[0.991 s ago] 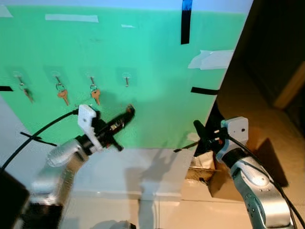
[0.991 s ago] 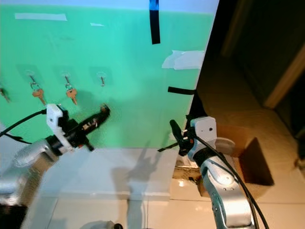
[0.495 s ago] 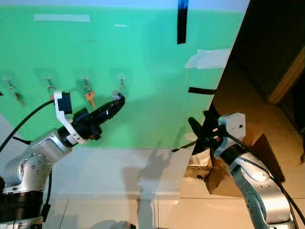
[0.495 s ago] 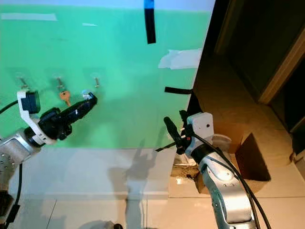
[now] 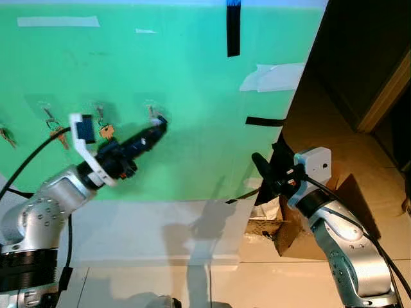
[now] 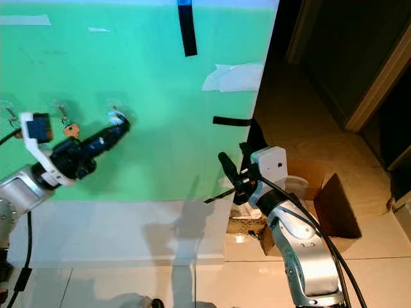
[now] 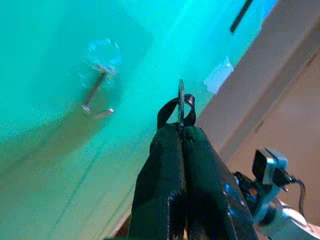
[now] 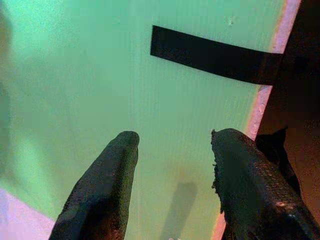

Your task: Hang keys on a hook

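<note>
My left tool (image 7: pixel 181 131), clamped on the key ring (image 7: pixel 181 102), sits just beside the empty hook (image 7: pixel 98 95); hanging remains. My right tool (image 8: pixel 172 150) waits, fingers apart.

Key ring (image 7: pixel 180 106) edge-on beside clear hook (image 7: pixel 98 90)

Left end effector (image 6: pixel 119 123) at rightmost hook (image 6: pixel 112 106) on green board (image 6: pixel 160 96); right end effector (image 6: pixel 226 163) idle near cardboard box (image 6: pixel 331 205).
</note>
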Controlling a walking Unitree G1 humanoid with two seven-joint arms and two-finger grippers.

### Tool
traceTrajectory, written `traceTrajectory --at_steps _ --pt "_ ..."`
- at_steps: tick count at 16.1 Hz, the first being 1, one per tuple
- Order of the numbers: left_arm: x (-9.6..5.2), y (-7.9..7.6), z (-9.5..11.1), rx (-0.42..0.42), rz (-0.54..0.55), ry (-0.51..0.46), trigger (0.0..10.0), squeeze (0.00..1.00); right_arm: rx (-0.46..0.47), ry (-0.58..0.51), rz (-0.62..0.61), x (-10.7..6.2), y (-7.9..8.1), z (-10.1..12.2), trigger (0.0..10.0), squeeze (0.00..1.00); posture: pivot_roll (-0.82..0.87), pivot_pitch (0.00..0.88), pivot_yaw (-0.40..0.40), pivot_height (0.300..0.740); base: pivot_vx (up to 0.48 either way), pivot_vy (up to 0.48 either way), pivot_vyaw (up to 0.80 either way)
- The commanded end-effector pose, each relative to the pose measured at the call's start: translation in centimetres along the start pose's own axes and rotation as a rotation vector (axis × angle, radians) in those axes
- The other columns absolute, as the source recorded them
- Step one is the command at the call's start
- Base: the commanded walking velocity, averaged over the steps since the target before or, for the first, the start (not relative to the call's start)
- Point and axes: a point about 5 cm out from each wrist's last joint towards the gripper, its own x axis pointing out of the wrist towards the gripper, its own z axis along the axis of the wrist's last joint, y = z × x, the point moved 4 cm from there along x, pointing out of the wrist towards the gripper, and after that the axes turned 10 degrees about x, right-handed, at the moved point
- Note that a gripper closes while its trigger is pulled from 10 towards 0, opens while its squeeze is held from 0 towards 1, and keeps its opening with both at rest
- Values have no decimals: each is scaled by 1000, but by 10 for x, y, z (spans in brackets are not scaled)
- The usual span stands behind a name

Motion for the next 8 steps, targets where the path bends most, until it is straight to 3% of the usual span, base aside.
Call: traceTrajectory --at_steps 1,5,8 --pt "0 -3 9 26 -1 -14 10000 0 -7 2 26 0 4 0 10000 0 -66 0 43 740 0 0 0" --pt "-10 -2 6 26 48 5 10000 0 -8 14 43 1 5 -2 10000 0 -53 0 31 740 0 0 0" --pt "-7 5 3 18 84 17 10000 0 -11 16 50 3 6 -2 10000 0 -59 0 38 740 0 0 0"
